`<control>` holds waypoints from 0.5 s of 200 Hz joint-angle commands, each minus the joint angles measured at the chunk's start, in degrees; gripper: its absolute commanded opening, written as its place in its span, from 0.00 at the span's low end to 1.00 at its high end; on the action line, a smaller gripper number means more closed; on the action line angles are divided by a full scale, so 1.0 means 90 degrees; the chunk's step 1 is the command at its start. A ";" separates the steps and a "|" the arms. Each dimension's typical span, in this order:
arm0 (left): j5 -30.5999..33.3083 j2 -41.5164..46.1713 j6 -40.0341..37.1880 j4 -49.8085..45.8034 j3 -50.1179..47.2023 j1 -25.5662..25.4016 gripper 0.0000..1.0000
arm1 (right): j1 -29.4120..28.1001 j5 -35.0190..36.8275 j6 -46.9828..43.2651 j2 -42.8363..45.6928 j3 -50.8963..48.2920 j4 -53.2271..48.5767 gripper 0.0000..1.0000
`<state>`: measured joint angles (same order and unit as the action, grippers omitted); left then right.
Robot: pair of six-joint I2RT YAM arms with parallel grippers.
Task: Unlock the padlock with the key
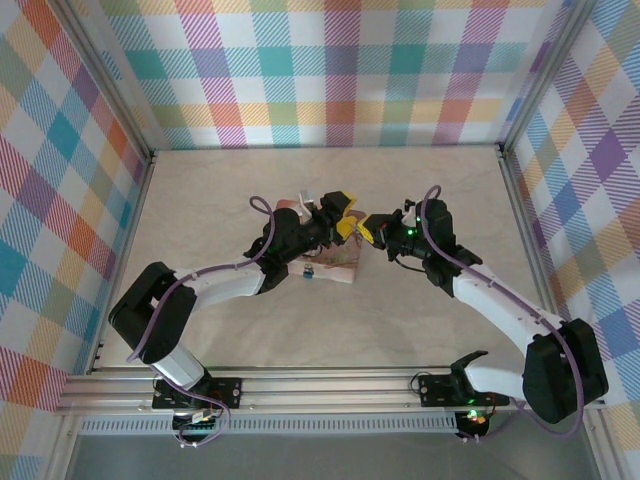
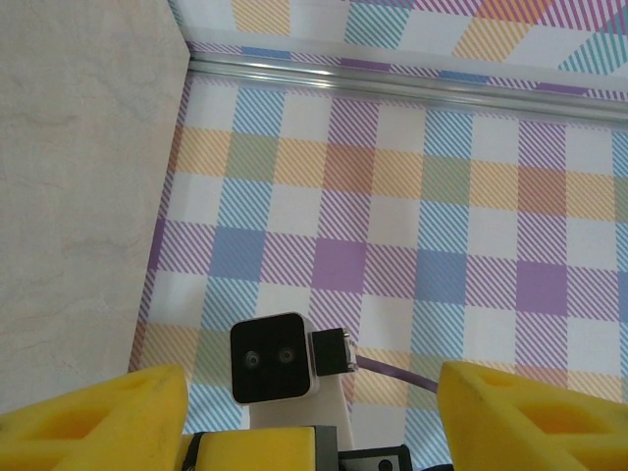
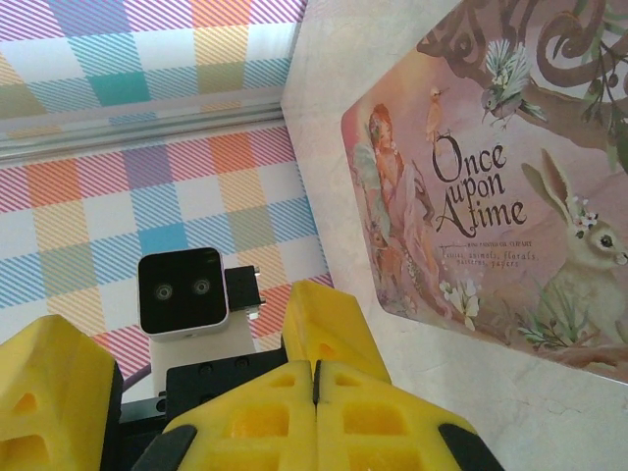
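The pink illustrated tin box lies mid-table, and its lid shows large in the right wrist view. A tiny blue padlock sits at the tin's near-left edge. The key is hidden. My left gripper hovers over the tin's far right corner, its yellow fingers standing wide apart and open. My right gripper faces it tip to tip, its fingers pressed shut. I cannot tell whether anything is pinched between them. One left finger reaches past the right gripper's tips.
Plaid walls close in the table on the back and both sides. A metal rail runs along the wall's foot. Bare beige tabletop lies in front of the tin and behind it.
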<state>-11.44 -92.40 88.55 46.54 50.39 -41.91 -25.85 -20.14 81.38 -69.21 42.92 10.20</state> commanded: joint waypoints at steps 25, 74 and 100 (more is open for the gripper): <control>-0.0026 0.0246 -0.0163 -0.0183 0.0008 -0.0062 0.56 | 0.0052 -0.0016 -0.0061 0.0066 -0.0051 0.0082 0.00; -0.0061 0.0319 -0.0401 -0.0657 0.0085 -0.0070 0.33 | 0.0050 -0.0052 0.0020 0.0044 -0.0042 0.0166 0.00; -0.0012 0.0410 -0.0571 -0.0921 0.0096 -0.0067 0.13 | 0.0051 -0.0054 0.0020 0.0036 -0.0042 0.0164 0.00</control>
<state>-11.44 -91.39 85.52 40.51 50.39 -41.93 -25.85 -20.16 81.52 -69.19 42.89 10.28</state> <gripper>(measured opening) 0.196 0.049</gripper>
